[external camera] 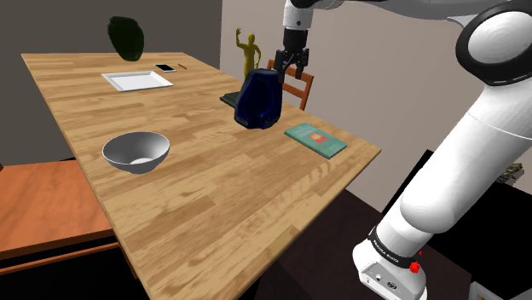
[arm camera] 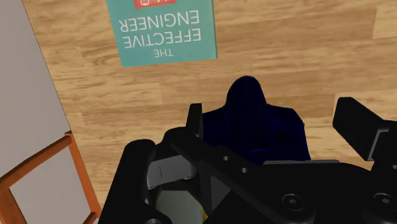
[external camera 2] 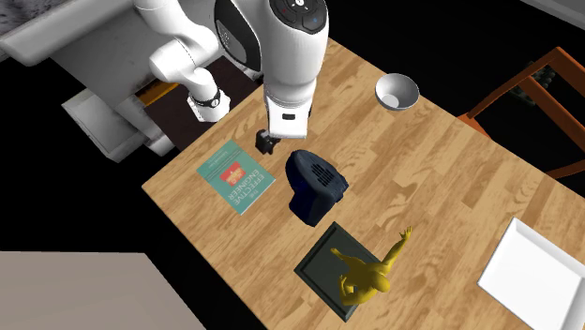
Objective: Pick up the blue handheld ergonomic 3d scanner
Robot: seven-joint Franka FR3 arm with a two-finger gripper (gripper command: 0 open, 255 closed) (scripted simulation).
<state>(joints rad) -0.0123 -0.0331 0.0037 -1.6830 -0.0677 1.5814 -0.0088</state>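
Hovering over the dark blue rounded scanner [external camera: 258,102], upper-middle in the shoulder view, we're holding the black two-finger gripper [external camera: 291,74] spread and empty to straddle it.

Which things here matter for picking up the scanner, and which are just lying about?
In the job:
dark blue scanner, standing on the table
open claw, near its top

Lying about:
teal book
grey bowl
white tray
yellow figurine
dark vase
phone
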